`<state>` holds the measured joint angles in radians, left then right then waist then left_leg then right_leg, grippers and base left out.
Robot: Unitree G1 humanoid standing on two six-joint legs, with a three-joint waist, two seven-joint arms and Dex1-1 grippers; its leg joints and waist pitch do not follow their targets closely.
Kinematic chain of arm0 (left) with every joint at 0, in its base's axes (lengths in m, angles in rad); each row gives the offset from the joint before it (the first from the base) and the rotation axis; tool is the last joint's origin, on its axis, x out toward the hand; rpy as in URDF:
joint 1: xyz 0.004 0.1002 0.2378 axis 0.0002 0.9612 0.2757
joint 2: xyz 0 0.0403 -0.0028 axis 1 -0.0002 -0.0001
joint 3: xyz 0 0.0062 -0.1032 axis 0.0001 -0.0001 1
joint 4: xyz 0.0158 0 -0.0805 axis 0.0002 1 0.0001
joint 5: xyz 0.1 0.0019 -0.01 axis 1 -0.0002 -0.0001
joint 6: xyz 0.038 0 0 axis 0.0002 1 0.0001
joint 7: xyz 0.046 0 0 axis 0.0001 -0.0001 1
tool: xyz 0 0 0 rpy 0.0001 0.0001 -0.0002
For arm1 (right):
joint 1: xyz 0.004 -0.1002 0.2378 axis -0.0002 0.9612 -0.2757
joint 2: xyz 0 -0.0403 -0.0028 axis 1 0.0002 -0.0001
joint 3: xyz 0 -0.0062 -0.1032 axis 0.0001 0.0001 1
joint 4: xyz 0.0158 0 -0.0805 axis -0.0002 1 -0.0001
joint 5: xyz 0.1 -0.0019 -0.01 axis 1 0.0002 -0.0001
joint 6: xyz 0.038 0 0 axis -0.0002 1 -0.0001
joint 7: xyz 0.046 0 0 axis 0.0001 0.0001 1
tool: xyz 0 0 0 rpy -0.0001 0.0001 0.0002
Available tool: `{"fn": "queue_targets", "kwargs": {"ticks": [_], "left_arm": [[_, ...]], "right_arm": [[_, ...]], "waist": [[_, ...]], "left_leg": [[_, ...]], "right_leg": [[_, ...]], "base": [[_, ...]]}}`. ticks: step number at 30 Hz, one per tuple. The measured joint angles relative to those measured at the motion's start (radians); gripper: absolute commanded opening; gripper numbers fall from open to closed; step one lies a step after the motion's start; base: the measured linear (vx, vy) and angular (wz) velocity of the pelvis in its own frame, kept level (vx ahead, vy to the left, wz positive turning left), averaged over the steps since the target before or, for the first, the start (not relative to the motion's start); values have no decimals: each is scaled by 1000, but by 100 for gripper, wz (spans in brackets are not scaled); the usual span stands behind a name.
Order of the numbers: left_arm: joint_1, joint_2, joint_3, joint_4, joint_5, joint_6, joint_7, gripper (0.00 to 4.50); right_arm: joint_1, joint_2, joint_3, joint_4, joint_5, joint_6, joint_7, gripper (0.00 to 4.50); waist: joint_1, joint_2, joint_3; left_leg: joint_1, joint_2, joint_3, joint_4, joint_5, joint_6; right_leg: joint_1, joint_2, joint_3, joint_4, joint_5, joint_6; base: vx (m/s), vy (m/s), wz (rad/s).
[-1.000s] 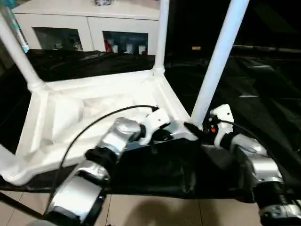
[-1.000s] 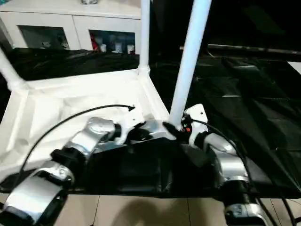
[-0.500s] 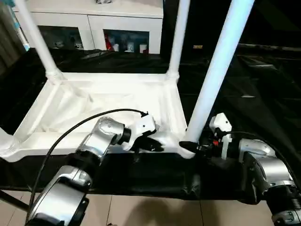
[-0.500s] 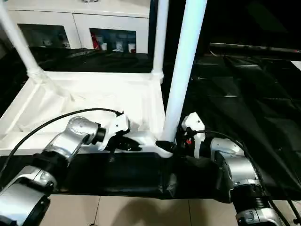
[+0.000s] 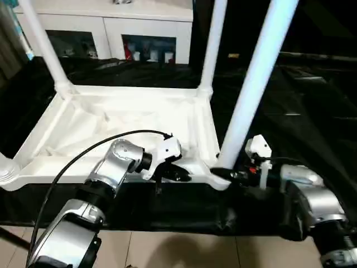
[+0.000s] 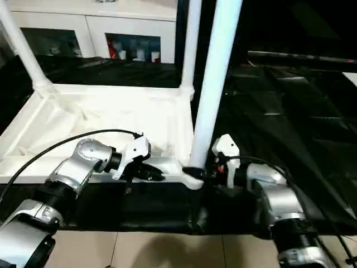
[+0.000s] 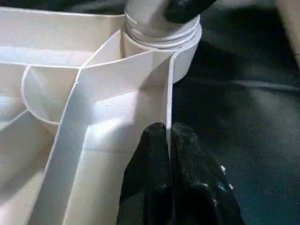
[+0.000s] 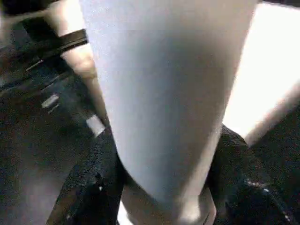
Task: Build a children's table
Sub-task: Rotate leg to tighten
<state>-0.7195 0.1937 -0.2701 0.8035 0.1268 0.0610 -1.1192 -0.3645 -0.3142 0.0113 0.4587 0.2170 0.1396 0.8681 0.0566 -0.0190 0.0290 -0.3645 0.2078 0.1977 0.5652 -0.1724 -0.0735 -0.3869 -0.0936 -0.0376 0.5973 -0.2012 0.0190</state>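
The children's table (image 5: 128,120) is lying upside down on the black-cloth work table (image 5: 312,111), and its near right leg (image 5: 254,84) is clasped at the base by the right gripper (image 5: 230,175). The near rim is pinched between the closed fingers of the left gripper (image 7: 169,140). For a good seating in the corner socket (image 7: 161,35), the leg should probably be kept upright and pressed straight down while the rim is held firmly, so that the top is not tilted.

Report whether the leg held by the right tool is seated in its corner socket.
Seated: the leg stands upright, its base in the tabletop's near corner socket, with the right tool around it.
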Motion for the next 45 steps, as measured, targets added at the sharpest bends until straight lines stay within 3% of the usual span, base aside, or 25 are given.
{"fn": "queue_targets", "kwargs": {"ticks": [7, 15, 16, 18, 20, 23, 30, 35, 37, 40, 45], "left_arm": [[-77, -140, 1, 118, 34, 49, 298, 0], [-79, -165, 0, 138, 38, 27, 323, 0], [-79, -163, -2, 142, 42, 14, 319, 0], [-77, -158, -5, 144, 44, -6, 310, 0], [-72, -145, -8, 142, 43, -34, 279, 0], [-57, -108, -10, 123, 35, -67, 209, 0], [-31, -31, -12, 88, 6, -115, 27, 0], [-9, 4, -22, 41, -17, -104, -97, 0], [4, 15, -29, 16, -24, -97, -146, 0], [7, 19, -31, 8, -25, -91, -162, 0], [7, 19, -31, 8, -24, -93, -157, 0]], "right_arm": [[-20, 169, -111, 30, -36, -9, -444, 201], [8, 215, -112, -1, -90, -43, -529, 201], [10, 214, -111, -3, -91, -45, -526, 236], [13, 207, -112, -7, -86, -49, -504, 270], [19, 177, -103, -18, -55, -41, -431, 272], [27, 88, -68, -47, -28, 2, -274, 315], [49, -73, -3, -115, 6, 71, 25, 315], [54, -118, 35, -135, 27, 91, 137, 315], [55, -123, 40, -136, 27, 93, 164, 315], [55, -121, 46, -138, 29, 98, 185, 288], [55, -108, 47, -139, 48, 118, 179, 238]], "waist": [[0, -2, 0], [1, 6, -5], [1, 7, -5], [2, 8, -5], [1, 11, -5], [2, 13, -4], [4, 14, -3], [9, 13, -2], [20, 13, -2], [31, 13, -2], [32, 13, -2]], "left_leg": [[0, -1, 0, 0, 0, 0], [1, -1, 0, -1, 0, 0], [1, -1, -1, -1, 0, 0], [1, -1, -1, -3, 0, 0], [0, -1, -1, -4, 0, 0], [-2, -1, -1, -7, 0, 0], [-1, 0, -1, -5, 0, 0], [-3, 0, 0, -2, 0, 1], [-3, 0, 0, -3, 0, 1], [-3, 0, 0, -2, 0, 0], [-3, 0, 1, -1, 0, 0]], "right_leg": [[1, 0, 1, -2, 2, -1], [2, 0, 1, -4, 1, 0], [2, 0, 1, -4, 1, 0], [2, 0, 0, -3, 1, 1], [2, 0, 0, -3, 0, 2], [2, 1, -1, -3, -1, 3], [0, 1, -1, -3, -1, 3], [-1, 0, -1, -3, -1, 2], [-1, 0, -1, -3, -1, 2], [-1, 0, -1, -2, -1, 2], [-1, 0, -1, -2, -1, 2]], "base": [[0, 0, 0], [0, 0, 0], [0, 0, 0], [0, 0, 0], [0, 0, 0], [0, 0, 0], [0, 0, 0], [0, 0, 0], [0, 0, 0], [0, 0, 0], [0, 0, 0]]}}
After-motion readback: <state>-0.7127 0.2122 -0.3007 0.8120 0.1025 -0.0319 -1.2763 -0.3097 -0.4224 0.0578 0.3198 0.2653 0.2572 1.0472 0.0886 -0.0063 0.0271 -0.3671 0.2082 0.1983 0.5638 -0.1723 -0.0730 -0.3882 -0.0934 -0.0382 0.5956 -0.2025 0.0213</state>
